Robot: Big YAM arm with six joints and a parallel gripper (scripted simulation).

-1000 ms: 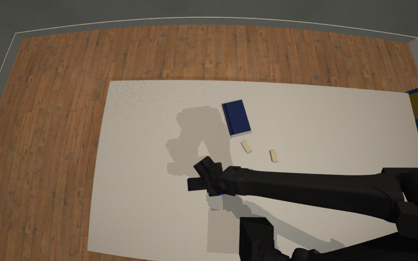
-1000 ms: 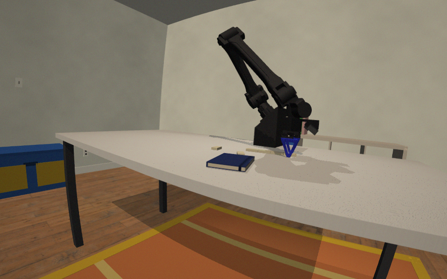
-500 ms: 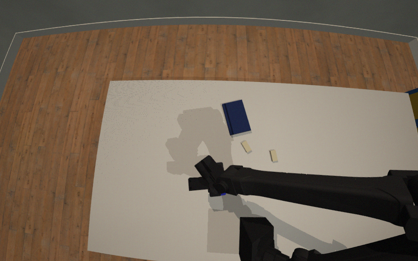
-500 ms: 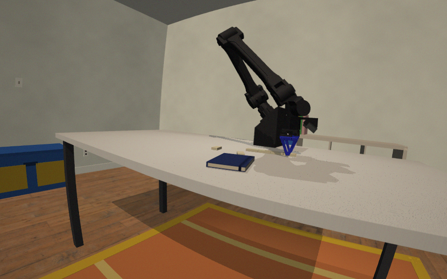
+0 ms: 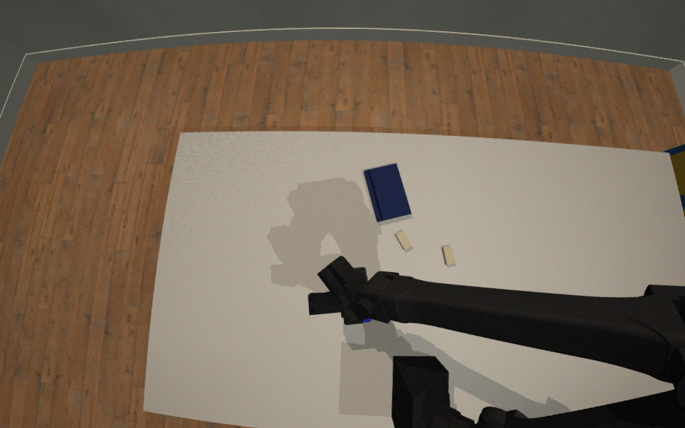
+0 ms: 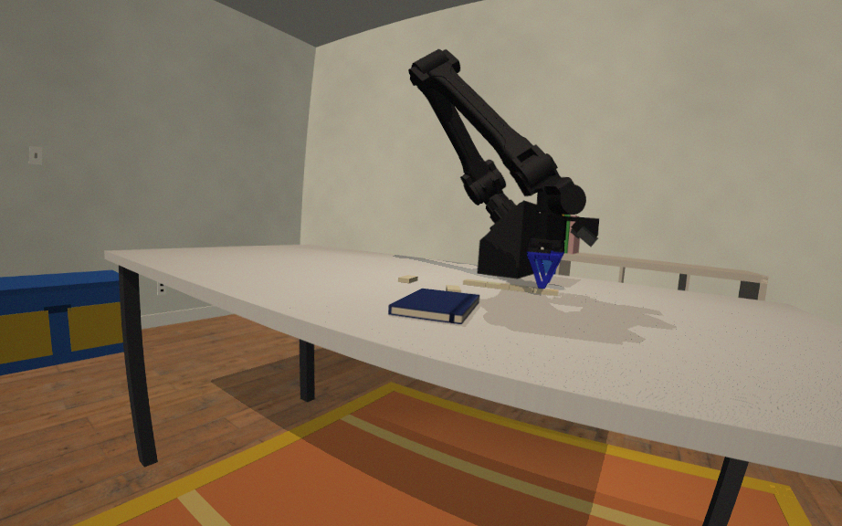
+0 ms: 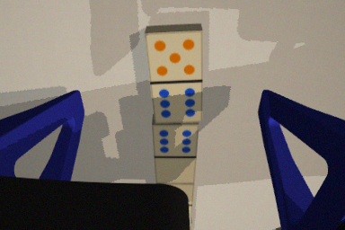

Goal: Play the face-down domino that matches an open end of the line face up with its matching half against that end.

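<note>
From the top view, you've got the pincer (image 5: 366, 320) (image 6: 542, 286) (image 7: 171, 101) tucked under the arm, which covers the line (image 6: 486, 284) (image 7: 174, 141); two pale loose dominoes lie well apart from it, one near the blue book (image 5: 389, 192) (image 6: 434, 306), the other farther toward the cabinet side. Over to your exterior view: the fingertips point down over the far-right end of the row on the counter (image 5: 238, 340) (image 6: 581, 366), though whether they touch it is hard to tell at this range. Now your wrist view, and here's the one that counts: the five-six domino (image 6: 549, 292) (image 7: 174, 63) lies flat, face up, at the line's end, its blue six toward the line's six. Your pincer is wide and holding nothing, one finger off each long side, and the domino's long axis runs across your closing direction. There may be a slight sidestep at the joint, so judge that before you leave. If it's within limits, lift straight up; if not, a gentle, centred squeeze should square it, while an off-centre one could bend the line.
</note>
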